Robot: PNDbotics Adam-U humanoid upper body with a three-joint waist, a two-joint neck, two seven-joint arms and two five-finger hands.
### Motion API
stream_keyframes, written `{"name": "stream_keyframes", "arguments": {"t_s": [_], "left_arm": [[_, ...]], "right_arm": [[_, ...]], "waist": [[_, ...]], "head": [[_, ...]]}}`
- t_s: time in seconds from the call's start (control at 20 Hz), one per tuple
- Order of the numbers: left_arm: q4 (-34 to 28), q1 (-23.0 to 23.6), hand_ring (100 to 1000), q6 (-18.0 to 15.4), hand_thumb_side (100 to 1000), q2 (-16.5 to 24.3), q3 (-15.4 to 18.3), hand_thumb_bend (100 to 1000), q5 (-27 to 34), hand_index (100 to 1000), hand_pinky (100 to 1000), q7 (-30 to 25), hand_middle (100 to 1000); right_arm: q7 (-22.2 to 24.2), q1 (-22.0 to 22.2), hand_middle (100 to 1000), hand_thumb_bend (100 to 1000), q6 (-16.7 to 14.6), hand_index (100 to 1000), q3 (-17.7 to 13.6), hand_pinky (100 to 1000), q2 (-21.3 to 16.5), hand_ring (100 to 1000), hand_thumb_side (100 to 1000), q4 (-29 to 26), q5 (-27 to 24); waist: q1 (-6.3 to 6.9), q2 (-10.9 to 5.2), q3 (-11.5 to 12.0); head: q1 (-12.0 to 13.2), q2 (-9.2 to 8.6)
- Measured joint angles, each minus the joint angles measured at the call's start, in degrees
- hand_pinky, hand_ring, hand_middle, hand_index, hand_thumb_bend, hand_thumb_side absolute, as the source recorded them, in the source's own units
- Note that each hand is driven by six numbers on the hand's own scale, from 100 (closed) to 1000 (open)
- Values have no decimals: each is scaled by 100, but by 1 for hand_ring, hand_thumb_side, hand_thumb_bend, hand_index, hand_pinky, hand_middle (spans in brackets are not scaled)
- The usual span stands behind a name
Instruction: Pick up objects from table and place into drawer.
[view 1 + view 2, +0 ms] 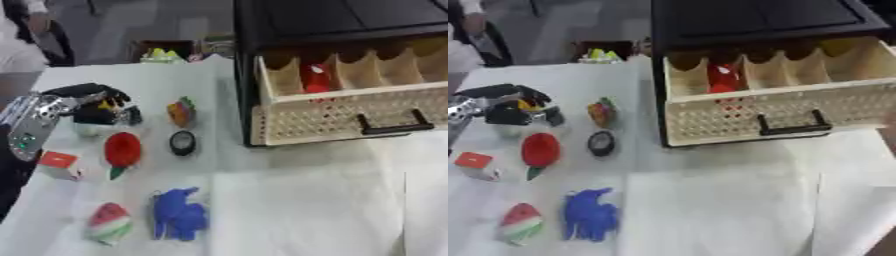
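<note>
Left hand (pixel 92 102) curls round a small yellow-and-dark object (pixel 107 106) at far left; the open drawer (pixel 350 117) lies well right.

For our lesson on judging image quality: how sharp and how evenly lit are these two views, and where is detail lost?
Left eye view: soft all over; the left hand is a dark mass over a small yellow-and-dark thing I cannot make out. Right eye view: equally blurred; the red item in the drawer is only a colour patch. Both views: even light, faint shadows, no strong glare on the white table.
</note>
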Motion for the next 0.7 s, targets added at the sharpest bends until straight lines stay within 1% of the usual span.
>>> {"name": "stream_keyframes", "arguments": {"t_s": [0.15,0.35,0.4,0.5,0.7], "left_arm": [[28,0,875,-32,928,0,1,350,-57,990,703,10,828],[36,1,875,-83,881,-1,7,329,-119,999,700,43,851],[45,1,874,-95,854,-1,19,312,-138,1000,696,57,861],[69,1,873,-110,841,-5,35,298,-183,1000,694,97,867],[104,1,869,-131,827,-5,68,277,-247,989,687,181,855]], "right_arm": [[-6,0,459,213,10,764,-13,335,20,485,654,0,0],[-3,-1,458,210,15,762,-28,333,46,479,653,0,0],[-1,-2,457,211,17,761,-29,331,49,478,653,0,0],[1,-2,457,213,21,761,-30,329,50,477,654,0,0],[6,-14,455,215,26,761,-31,325,55,475,655,0,-1]], "waist": [[0,4,-2],[5,15,-22],[7,24,-39],[12,44,-51],[40,71,-81]], "head": [[1,-17],[5,-25],[8,-29],[24,-57],[49,-77]]}}
